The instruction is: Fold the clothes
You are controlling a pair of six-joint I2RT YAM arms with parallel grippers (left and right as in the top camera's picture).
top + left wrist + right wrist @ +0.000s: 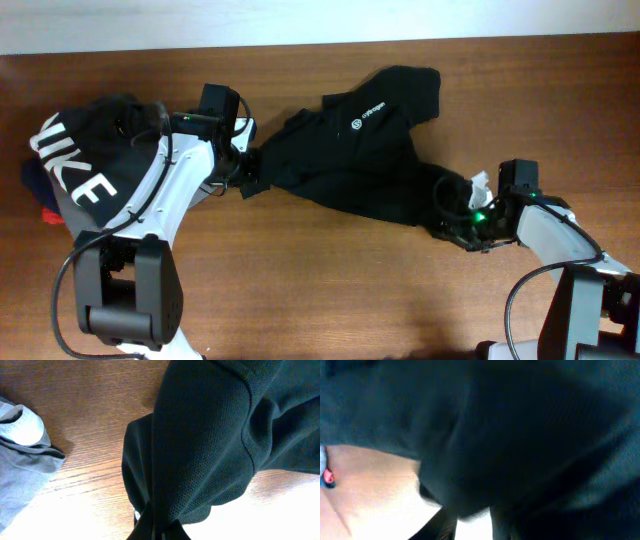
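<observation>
A plain black short-sleeved T-shirt (370, 160) of soft fabric lies crumpled on the brown wooden surface (330, 290). It stretches across the middle of the surface. Its small white printed logo (368, 118) faces up on the part nearest the far edge. A white part of the right end effector shows at its right end.

The left end effector (245, 178) is at the shirt's left end. The left wrist view shows the black knit cloth (210, 440) gathered into a narrow pinched fold at the bottom of the frame, so this end effector is clamped on the shirt.

The right end effector (458, 222) is at the shirt's right end, with bunched cloth touching it. The right wrist view is blurred and almost filled with dark fabric (520, 435), so I cannot tell whether its jaws are closed.

A black garment with big white letters (85, 165) is heaped near the left edge, partly under the left arm. A small red item (48, 213) shows at its outer side. The left wrist view also shows a folded grey garment (20, 465) on the wood, apart from the black shirt.
</observation>
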